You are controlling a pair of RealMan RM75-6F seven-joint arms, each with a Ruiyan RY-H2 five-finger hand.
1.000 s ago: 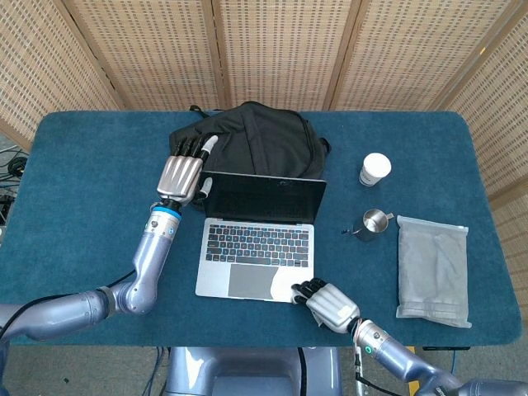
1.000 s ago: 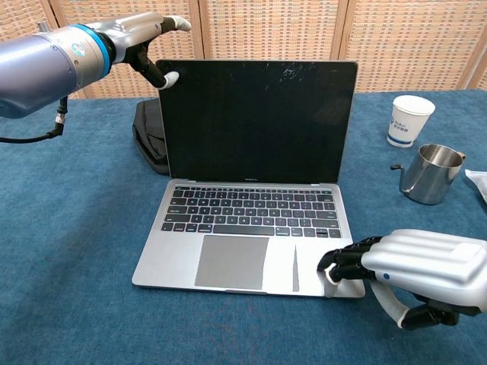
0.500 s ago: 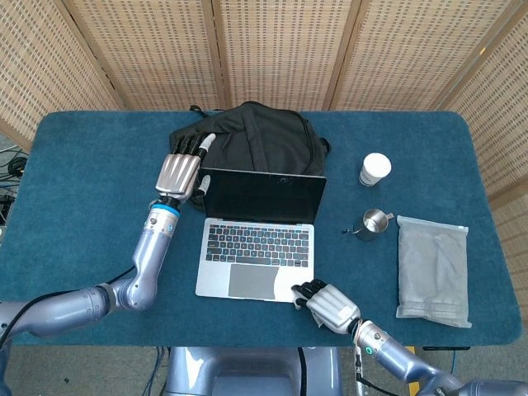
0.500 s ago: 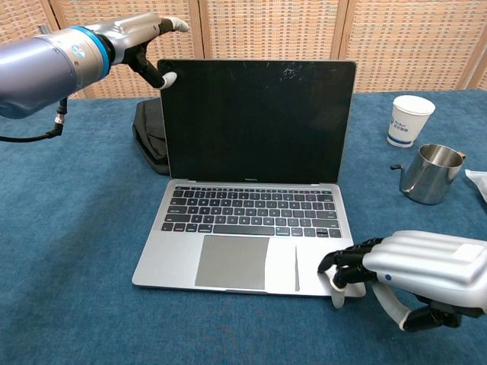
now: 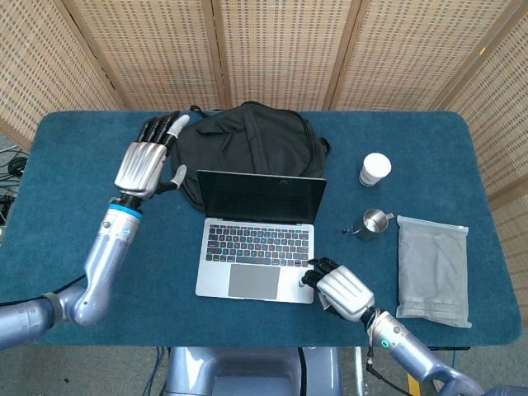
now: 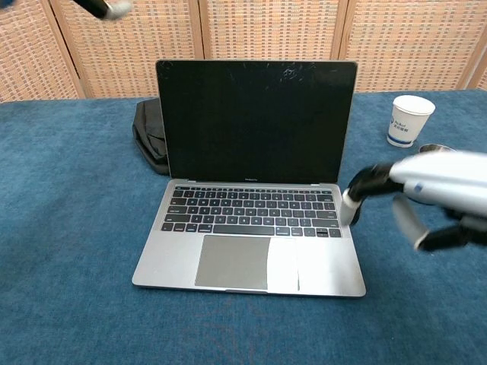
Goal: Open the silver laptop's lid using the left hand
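Observation:
The silver laptop (image 5: pixel 257 247) stands open mid-table, its dark screen (image 6: pixel 255 122) upright and its keyboard (image 6: pixel 251 211) exposed. My left hand (image 5: pixel 147 162) hovers up and to the left of the lid, apart from it, fingers extended and holding nothing. In the chest view only one of its fingertips (image 6: pixel 112 7) shows at the top edge. My right hand (image 5: pixel 341 289) is raised off the table by the laptop's front right corner; in the chest view this right hand (image 6: pixel 426 190) is blurred beside the base's right edge, holding nothing.
A black backpack (image 5: pixel 256 136) lies right behind the laptop. To the right stand a paper cup (image 5: pixel 375 169), a small steel pitcher (image 5: pixel 375 223) and a grey pouch (image 5: pixel 431 268). Wicker screens (image 5: pixel 280 49) close off the far side.
My left hand has let go of the lid's top left corner and moved up and to the left. My right hand has lifted off the laptop's front right corner.

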